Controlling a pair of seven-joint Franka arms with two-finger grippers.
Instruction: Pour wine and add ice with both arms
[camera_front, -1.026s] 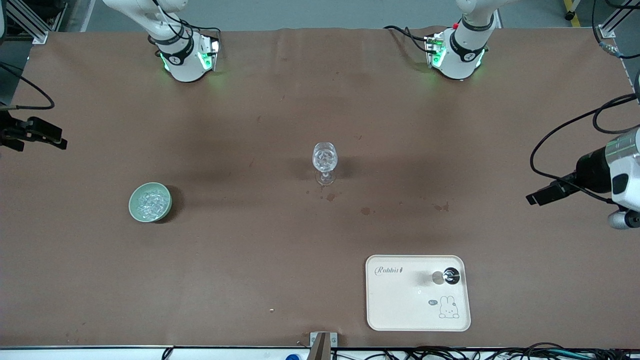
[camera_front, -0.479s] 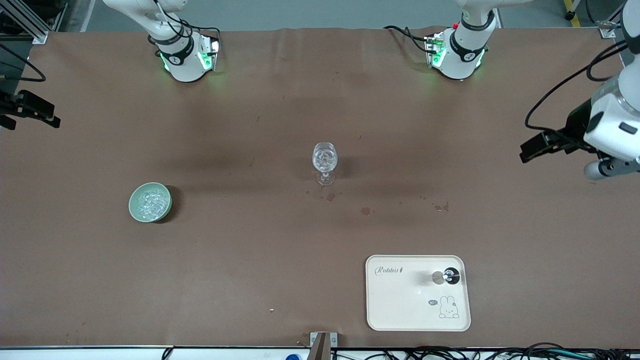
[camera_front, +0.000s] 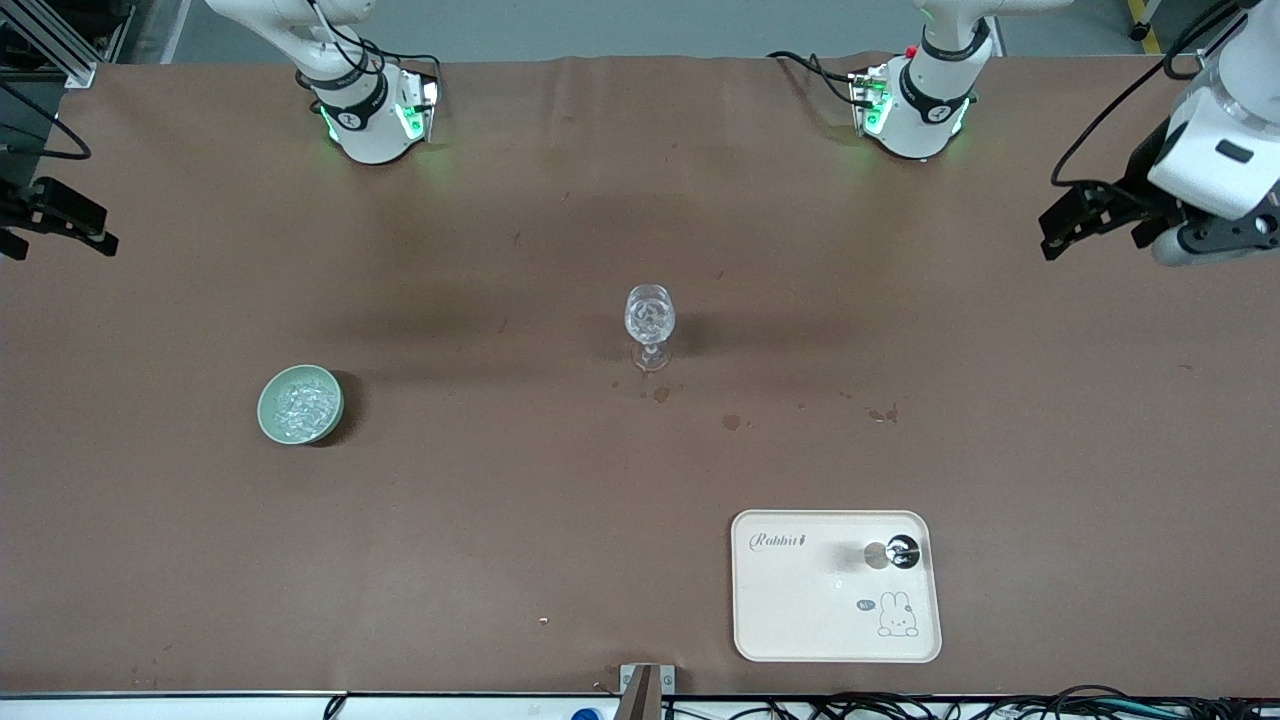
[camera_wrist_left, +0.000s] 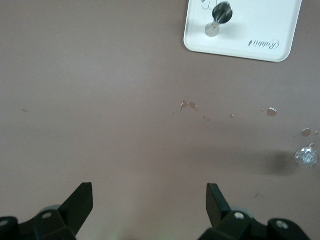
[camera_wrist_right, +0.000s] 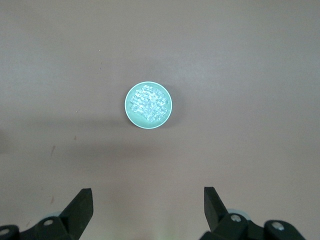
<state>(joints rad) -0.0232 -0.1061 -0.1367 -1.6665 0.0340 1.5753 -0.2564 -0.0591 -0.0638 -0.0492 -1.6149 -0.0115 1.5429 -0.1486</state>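
Now left gripper (camera_front: 1062, 222) lifted away from tray (camera_front: 800, 620), right gripper (camera_front: 70, 225) parked; both spread, empty; glass (camera_front: 650, 315) holds ice (camera_front: 650, 318).

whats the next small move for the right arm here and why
Probably keep the right gripper parked high, clear of the green bowl of ice. Its fingers are open and hold nothing, and the wrist view looks straight down on the full bowl. The wine glass at mid-table seems to hold some ice already. The left gripper, also open, waits over the table's end.
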